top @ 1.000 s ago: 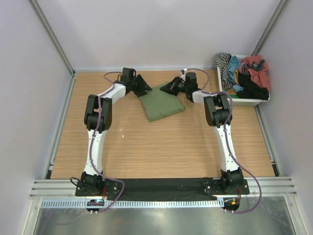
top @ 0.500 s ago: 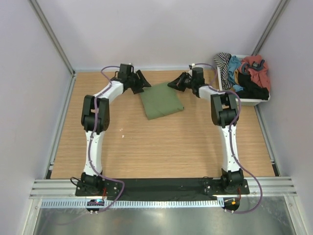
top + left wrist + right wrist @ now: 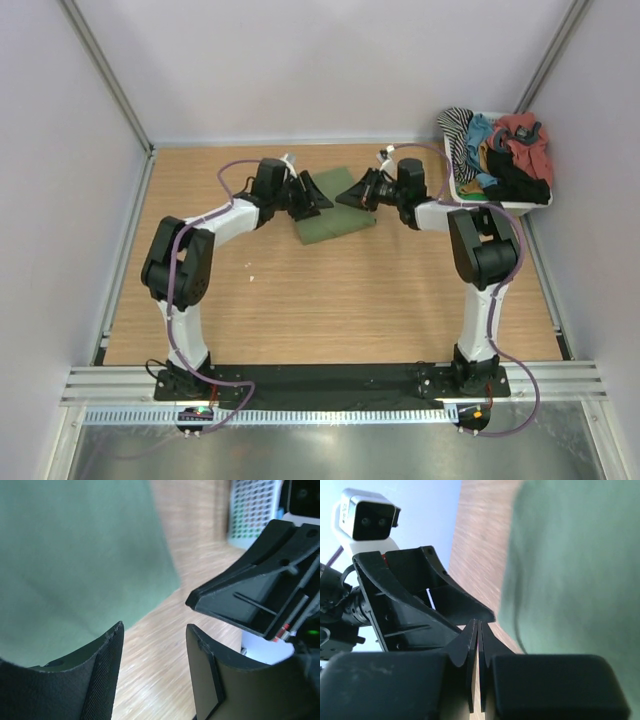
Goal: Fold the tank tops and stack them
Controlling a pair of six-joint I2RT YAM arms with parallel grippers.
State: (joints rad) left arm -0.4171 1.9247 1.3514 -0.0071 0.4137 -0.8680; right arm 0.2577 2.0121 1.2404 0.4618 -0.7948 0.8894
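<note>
The left gripper [image 3: 155,630] shows black fingers standing apart above a light wooden table [image 3: 200,555], nothing between them. A soft olive green cloth top [image 3: 75,565] lies upper left, and the black right gripper [image 3: 197,600] is close on the right.

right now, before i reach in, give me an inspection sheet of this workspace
surface: light wooden tabletop, no spills seen
job's things: folded olive green cloth tank top at far middle; black cloth garment in white plastic bin
clutter: heap of striped, teal, red garments in that bin
end effectors: left end effector open, right end effector shut, both empty, flanking the green top
cables: purple cables along both arms, no snag seen
surroundings: pale enclosure walls
</note>
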